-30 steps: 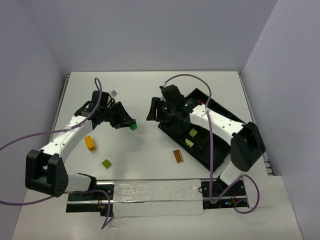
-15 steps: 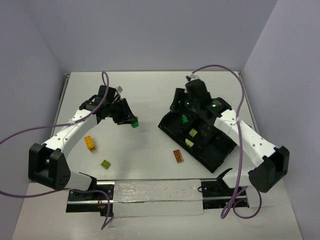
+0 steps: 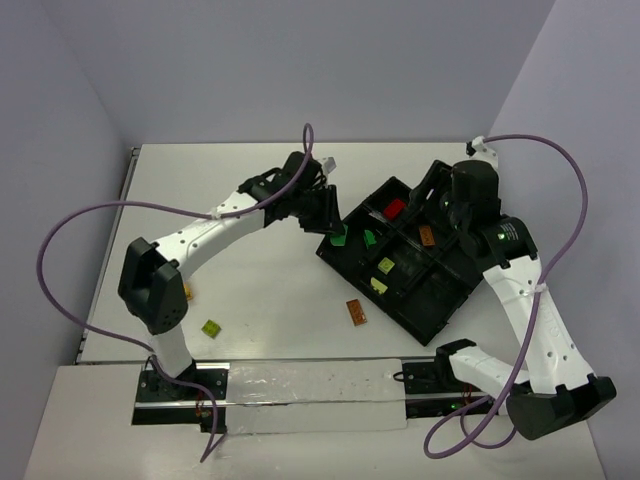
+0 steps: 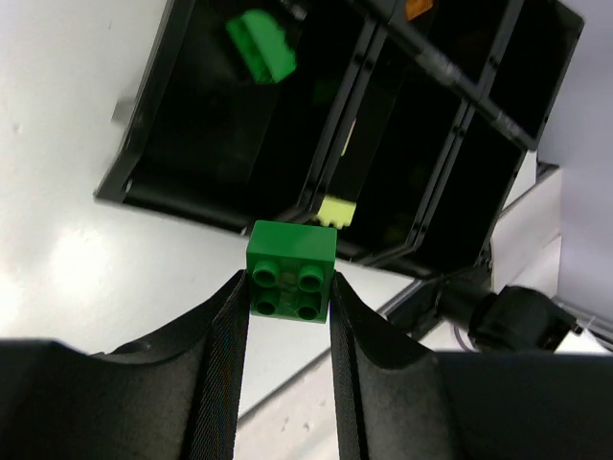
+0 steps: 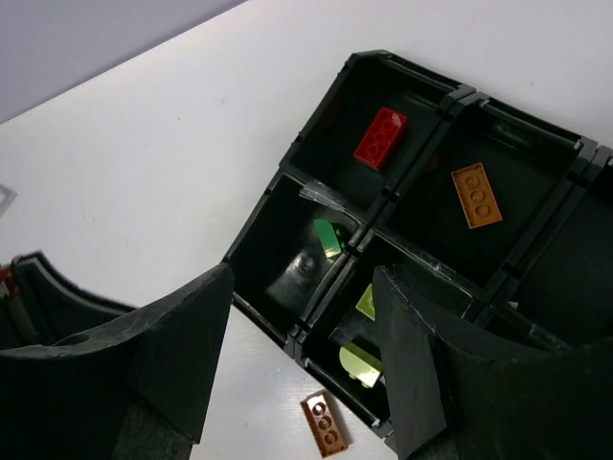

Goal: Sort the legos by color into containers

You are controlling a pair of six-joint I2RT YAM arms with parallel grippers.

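Observation:
My left gripper (image 3: pixel 333 228) is shut on a green lego (image 3: pixel 339 238) and holds it over the left edge of the black tray (image 3: pixel 450 292). In the left wrist view the green lego (image 4: pixel 290 271) sits between my fingertips above the tray's near wall (image 4: pixel 144 144). My right gripper (image 3: pixel 437 197) is open and empty above the tray's far side. The right wrist view shows a red lego (image 5: pixel 380 137), an orange one (image 5: pixel 476 195), a green one (image 5: pixel 329 238) and pale yellow-green ones (image 5: pixel 359 364), each color in its own compartment.
An orange-brown lego (image 3: pixel 357 312) lies on the table in front of the tray, and also shows in the right wrist view (image 5: pixel 325 435). A yellow-green lego (image 3: pixel 212 327) lies at the near left. A yellow-orange lego (image 3: pixel 186 292) is partly hidden behind the left arm.
My left gripper has swung right with the green lego from the table's left middle to the tray's left edge. My right gripper has drawn back to the right, off the tray's left compartments.

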